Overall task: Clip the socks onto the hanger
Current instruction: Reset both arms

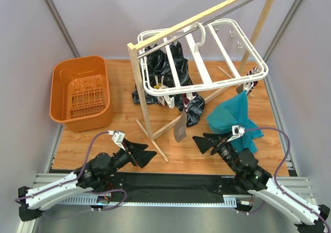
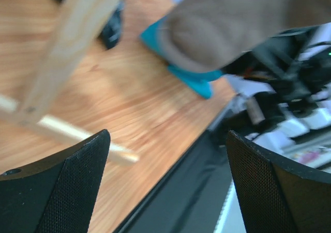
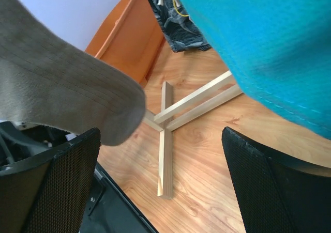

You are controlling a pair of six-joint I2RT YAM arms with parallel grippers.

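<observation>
While an orange basket (image 1: 80,96) sits at the left of the table (image 1: 93,140), the left gripper (image 1: 149,158) hovers over the table's near part, jaws spread wide and holding nothing. Right of it stands a wooden rack (image 1: 140,83), whose pole carries the white hanger (image 1: 209,70) by its hook. A black garment (image 1: 168,67) hangs under the hanger, and one grey sock (image 1: 180,129) dangles from its near side, between the two grippers. Farther right, a teal cloth (image 1: 230,114) hangs near the hanger's right corner, just behind the right gripper (image 1: 197,145), likewise wide open and empty.
</observation>
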